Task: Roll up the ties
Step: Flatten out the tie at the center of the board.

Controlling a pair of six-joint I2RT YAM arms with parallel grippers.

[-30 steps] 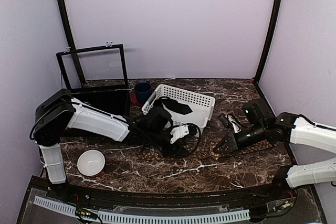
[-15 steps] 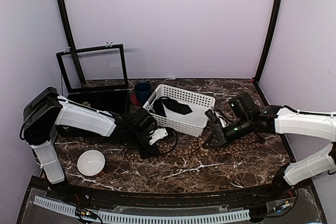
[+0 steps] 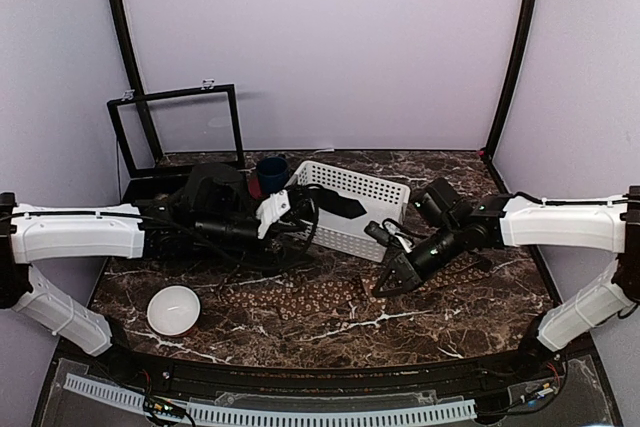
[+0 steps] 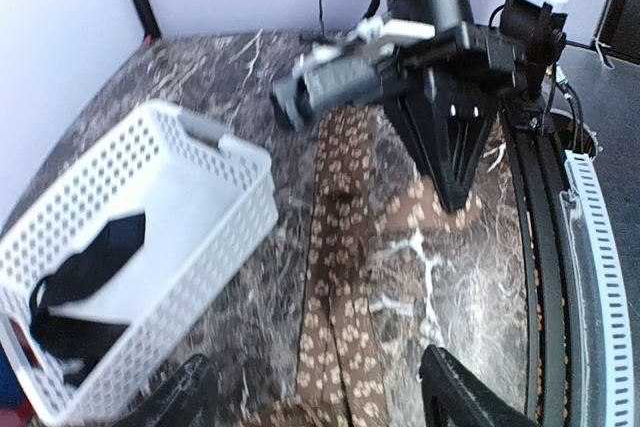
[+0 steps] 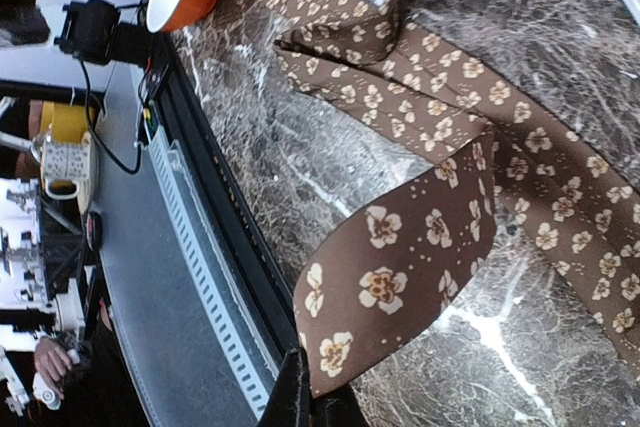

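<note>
Tie [image 3: 320, 297]: partly on tabletop [image 3: 450, 317], one end lifted, in front of basket [image 3: 385, 192].
Left fingers [image 4: 455, 397]: spread apart, empty, over tie beside basket.
Right fingers [image 3: 388, 280]: clamped on tie's end, in front of basket.

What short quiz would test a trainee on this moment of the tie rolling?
1. True or false: the right gripper is shut on one end of the brown flowered tie.
2. What lies in the white basket? A. a dark cloth; B. a bowl; C. a cup.
3. Fill in: the left gripper hangs over the tie with its jaws ____.

Key: 1 true; 2 A; 3 open.
</note>
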